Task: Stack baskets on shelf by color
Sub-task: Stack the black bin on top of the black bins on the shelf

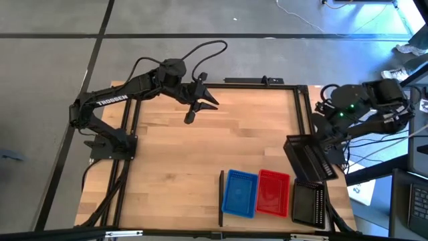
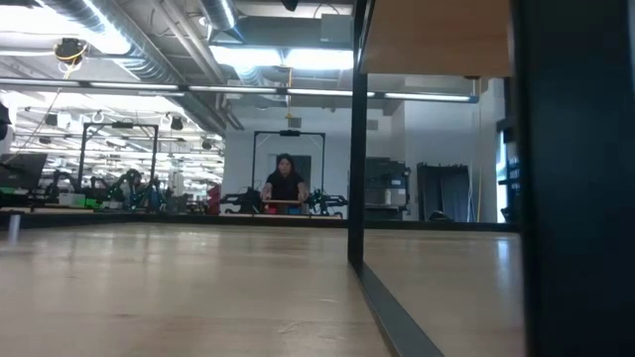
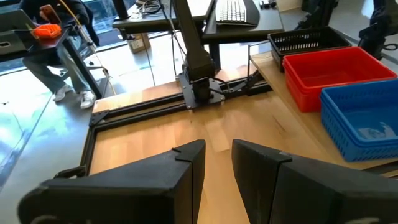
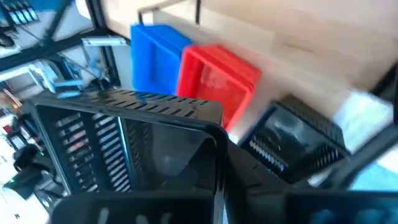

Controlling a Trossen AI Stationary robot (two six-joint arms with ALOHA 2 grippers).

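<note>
1. Fingers of the right gripper [image 1: 314, 155] look pinched shut on a black basket [image 1: 308, 158] in the high view, held tilted over the table's right edge, just behind the black basket on the shelf [image 1: 309, 203], long axes roughly in line. Blue stack [image 1: 240, 193] and red stack [image 1: 273, 193] sit beside it
2. Low view: no baskets visible
3. Left wrist view: left gripper [image 3: 217, 163] fingers slightly apart, empty, well away
4. Right wrist view: held basket [image 4: 134, 146] fills the foreground, probably gripped by its rim
</note>
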